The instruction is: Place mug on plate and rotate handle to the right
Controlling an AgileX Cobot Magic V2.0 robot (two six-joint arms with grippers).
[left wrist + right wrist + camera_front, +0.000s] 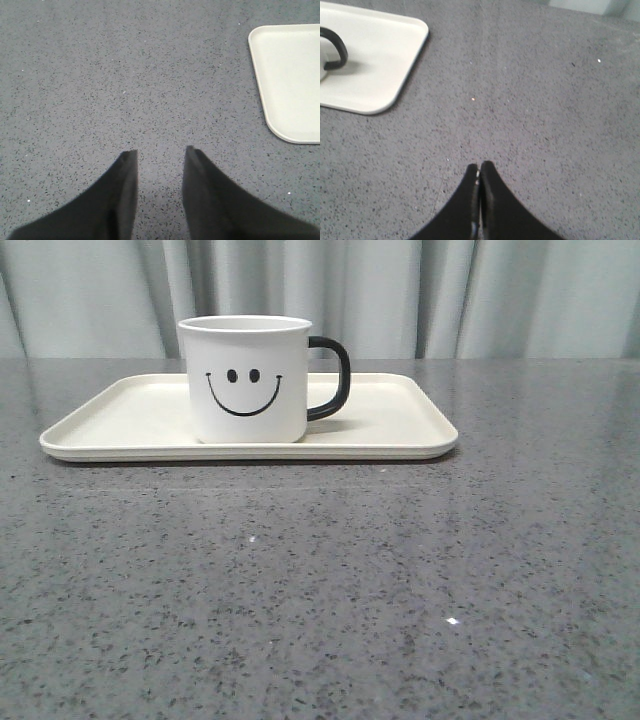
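Speckled grey stone: table (pixel 320 590) fills the lower half of the front view, pale curtain (pixel 480 295) behind.
Mug (pixel 246 380): upright on the plate (pixel 400 425), left of centre in the front frame, smiley facing the camera.
Handle (pixel 335 375): black loop, sticking out to the frame's right.
Front view only: whole mug and whole plate; neither arm appears.
Left wrist view: left gripper (pixel 161 152) over bare table, fingers apart, nothing between; one end of the plate at right edge.
Right wrist view: right gripper (pixel 480 167) with tips pressed together, empty; one end of the plate and part of handle at upper left.
Cut off: mug body in the right wrist view.
Writing: none legible, just the smiley print.
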